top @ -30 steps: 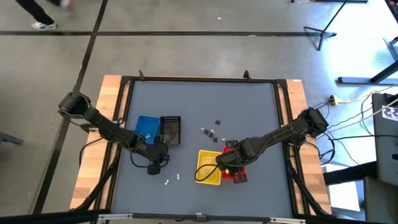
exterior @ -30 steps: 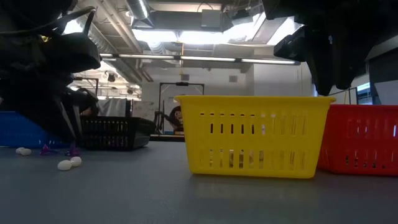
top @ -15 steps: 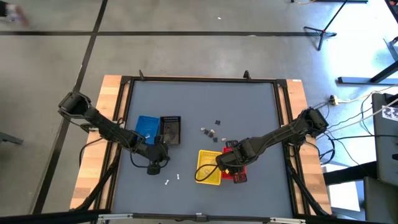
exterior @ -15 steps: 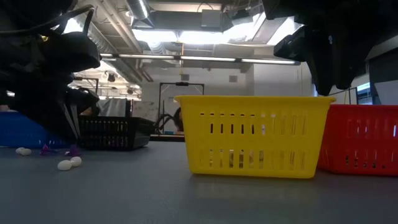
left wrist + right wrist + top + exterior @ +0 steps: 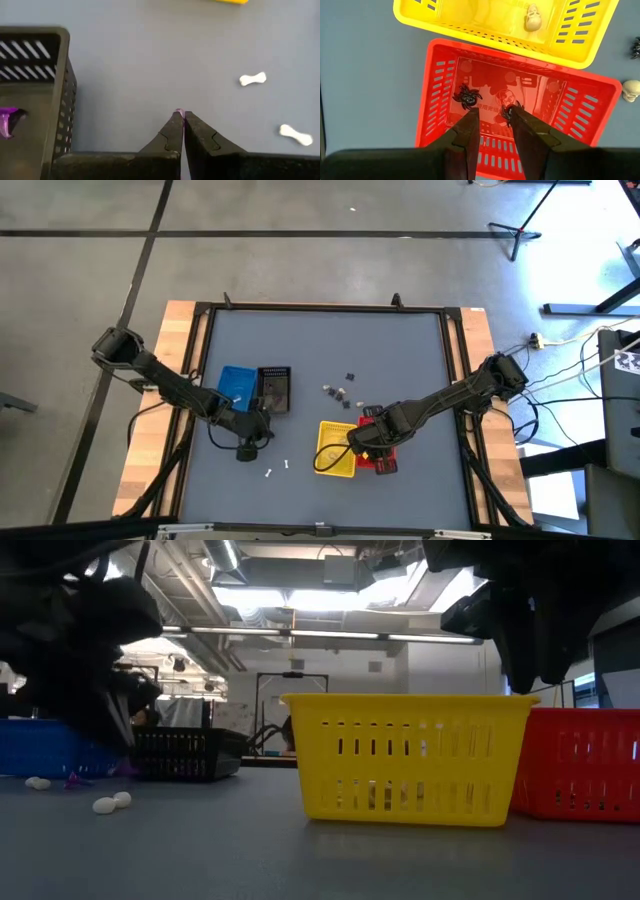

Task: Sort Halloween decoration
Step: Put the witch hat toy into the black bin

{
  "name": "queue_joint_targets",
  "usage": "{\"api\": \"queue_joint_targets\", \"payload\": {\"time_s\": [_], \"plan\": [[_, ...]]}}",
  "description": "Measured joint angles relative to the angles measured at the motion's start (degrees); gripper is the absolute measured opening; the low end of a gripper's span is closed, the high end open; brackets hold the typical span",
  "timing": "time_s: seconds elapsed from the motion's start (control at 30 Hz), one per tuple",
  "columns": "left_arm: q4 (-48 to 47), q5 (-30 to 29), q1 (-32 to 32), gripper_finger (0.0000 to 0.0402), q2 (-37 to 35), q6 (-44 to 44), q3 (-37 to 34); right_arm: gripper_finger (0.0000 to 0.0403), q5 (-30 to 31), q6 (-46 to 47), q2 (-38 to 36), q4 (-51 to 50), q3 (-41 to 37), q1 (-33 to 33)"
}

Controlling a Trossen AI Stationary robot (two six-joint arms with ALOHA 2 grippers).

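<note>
We see the left hand (image 5: 179, 118) clenched on a tiny purple trinket (image 5: 178, 113) just above the counter (image 5: 400, 360), beside the black basket (image 5: 35, 100). Two white bones (image 5: 252, 79) lie at its three o'clock. The right hand (image 5: 494, 122) hangs half-released over the red basket (image 5: 445, 70), grasping nothing.

Four baskets mid-table (image 5: 400, 350) — two left (image 5: 237, 385), two right (image 5: 337, 448)

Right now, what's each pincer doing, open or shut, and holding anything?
Left pincer: shut on a tiny purple trinket.
Right pincer: open, empty, above the red basket.
</note>
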Motion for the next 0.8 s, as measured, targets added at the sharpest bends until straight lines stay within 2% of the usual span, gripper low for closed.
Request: {"api": "queue_joint_targets", "payload": {"time_s": [0.23,0.47,0.63,0.8], "plan": [[-0.26,-0.67,0.84,0.0,-6.5,-0.1,0.0,0.0113,-0.01,-0.13,0.0,-0.07,0.0,0.0],[-0.57,-6.25,5.14,0.0,-13.12,3.57,0.0,0.0113,-0.18,-1.75,0.0,-0.15,0.02,-0.69],[-2.94,-8.54,9.38,0.0,-14.73,5.0,0.0,0.0113,-0.31,-2.12,0.0,-1.91,0.04,-3.18],[-9.11,-11.46,13.56,0.0,-14.71,5.02,0.0,0.0113,-0.32,-2.12,0.0,-4.02,0.04,-7.03]]}}
